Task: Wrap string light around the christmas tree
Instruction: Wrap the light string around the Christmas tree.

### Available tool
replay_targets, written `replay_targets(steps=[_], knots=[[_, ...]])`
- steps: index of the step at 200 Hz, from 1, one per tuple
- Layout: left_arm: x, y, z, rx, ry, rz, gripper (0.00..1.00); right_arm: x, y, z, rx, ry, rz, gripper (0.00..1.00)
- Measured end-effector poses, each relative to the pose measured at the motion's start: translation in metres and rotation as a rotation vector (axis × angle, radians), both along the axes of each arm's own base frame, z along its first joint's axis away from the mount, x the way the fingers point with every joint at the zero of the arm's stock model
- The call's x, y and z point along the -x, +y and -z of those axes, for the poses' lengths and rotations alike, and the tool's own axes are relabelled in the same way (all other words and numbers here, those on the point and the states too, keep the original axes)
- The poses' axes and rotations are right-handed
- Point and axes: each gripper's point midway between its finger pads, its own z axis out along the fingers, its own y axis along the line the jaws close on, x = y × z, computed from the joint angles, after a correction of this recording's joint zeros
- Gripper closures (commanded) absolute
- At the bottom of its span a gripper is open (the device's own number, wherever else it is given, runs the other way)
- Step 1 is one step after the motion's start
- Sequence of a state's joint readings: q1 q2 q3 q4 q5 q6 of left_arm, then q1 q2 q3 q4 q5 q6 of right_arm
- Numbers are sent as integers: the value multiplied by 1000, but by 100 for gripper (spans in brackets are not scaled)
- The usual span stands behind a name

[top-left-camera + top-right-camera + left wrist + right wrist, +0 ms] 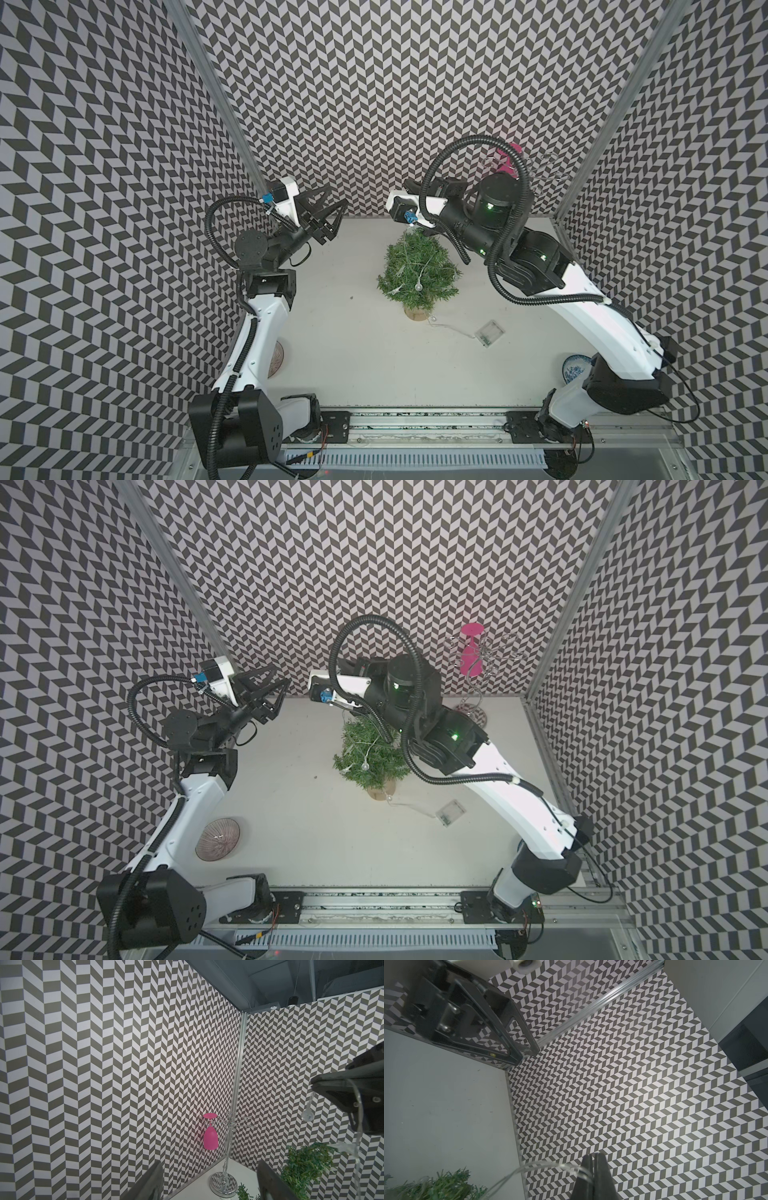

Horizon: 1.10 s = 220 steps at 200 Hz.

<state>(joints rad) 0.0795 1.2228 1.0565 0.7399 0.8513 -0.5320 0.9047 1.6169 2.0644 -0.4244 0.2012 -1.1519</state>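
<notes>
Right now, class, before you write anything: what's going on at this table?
The right gripper is shut on the string light, holding it up above the tip of the tree. Part of it already drapes over the tree. Its battery box lies on the table beside the tree. The left gripper is open and empty, raised, apart from the tree.
</notes>
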Motion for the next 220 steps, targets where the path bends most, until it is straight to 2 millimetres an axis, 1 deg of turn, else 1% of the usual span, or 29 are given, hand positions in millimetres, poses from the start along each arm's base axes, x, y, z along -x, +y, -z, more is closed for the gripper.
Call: replay_targets(steps=[28,42,63,108,137,177,220], knots=[[-1,1,2,1,5,-4,29,-30,1,16,23,19,47,100],[-2,2,6,1,14,-6,28,-42,-1,23,34,30,64,100],[-3,3,8,1,19,-8,29,-51,-6,26,31,39,83,100],[-2,3,8,1,16,-4,29,-62,-21,19,5,30,115,100],[-3,3,9,2,16,-1,29,-65,-28,16,-4,26,130,100],[-7,3,12,10,24,3,29,-62,-32,9,-20,17,131,100],[-6,3,11,17,25,8,29,-48,-45,-11,-52,-12,141,100]])
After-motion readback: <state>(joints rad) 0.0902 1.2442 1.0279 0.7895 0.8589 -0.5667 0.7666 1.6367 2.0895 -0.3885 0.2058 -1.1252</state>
